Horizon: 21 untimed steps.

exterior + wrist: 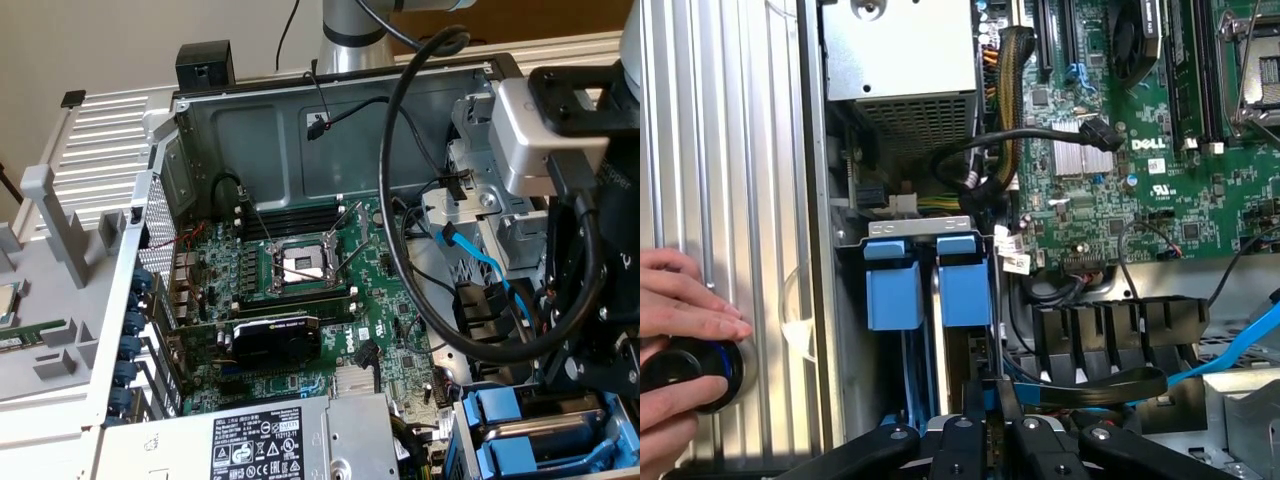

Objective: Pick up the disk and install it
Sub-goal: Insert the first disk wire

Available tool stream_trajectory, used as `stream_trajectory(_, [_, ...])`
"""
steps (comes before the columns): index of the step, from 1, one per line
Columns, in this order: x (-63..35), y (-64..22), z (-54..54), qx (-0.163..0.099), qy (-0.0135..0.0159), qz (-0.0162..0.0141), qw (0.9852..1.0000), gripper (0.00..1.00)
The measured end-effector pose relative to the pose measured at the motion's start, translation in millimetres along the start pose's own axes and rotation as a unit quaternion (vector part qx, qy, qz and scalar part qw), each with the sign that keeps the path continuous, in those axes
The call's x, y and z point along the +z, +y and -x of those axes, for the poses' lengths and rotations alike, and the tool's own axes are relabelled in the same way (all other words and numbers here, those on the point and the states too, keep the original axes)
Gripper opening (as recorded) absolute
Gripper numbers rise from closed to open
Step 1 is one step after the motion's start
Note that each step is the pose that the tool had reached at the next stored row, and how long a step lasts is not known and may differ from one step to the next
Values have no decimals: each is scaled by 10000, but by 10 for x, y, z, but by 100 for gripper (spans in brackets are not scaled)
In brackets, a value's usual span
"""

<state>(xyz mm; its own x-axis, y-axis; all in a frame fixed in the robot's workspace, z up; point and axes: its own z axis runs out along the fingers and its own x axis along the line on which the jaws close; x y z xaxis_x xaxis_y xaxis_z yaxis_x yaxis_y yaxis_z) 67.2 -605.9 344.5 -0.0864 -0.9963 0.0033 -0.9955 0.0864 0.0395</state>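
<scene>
On the left of the wrist view a person's fingers point(690, 315) rest on a black and blue knob point(685, 372) that sits on a ribbed metal panel point(740, 150), outside the computer case, probably to keep a control within reach while the arm works. Next comes the grey power supply point(900, 50). Below it is the drive bay, where two blue tabs stand side by side.

The disk point(965, 290) is the one under the right-hand tab, set on edge in its slot so that its blue rails can run along the bay's guides. The hand point(985, 400) is clamped together on the near edge of the disk, a thin grip that suits a flat thing held upright. It looks partly seated, so the install seems under way. Further right lies the green motherboard point(1140, 180).

The exterior view gives the whole open case, with the graphics card point(275, 340) at its middle and a thick black cable point(400, 200) looping down to the arm at that view's right. The hand's grip is plain in the wrist view, as are the person's fingers
</scene>
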Motion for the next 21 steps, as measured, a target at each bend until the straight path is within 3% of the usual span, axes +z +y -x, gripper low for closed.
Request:
stream_trajectory(5, [0,4,0,0,-1,-25,10000,16])
stream_trajectory(16, [1,24,-2,-1,-1,-40,10000,16])
stream_trajectory(21, [-1,26,-2,0,0,-65,10000,16])
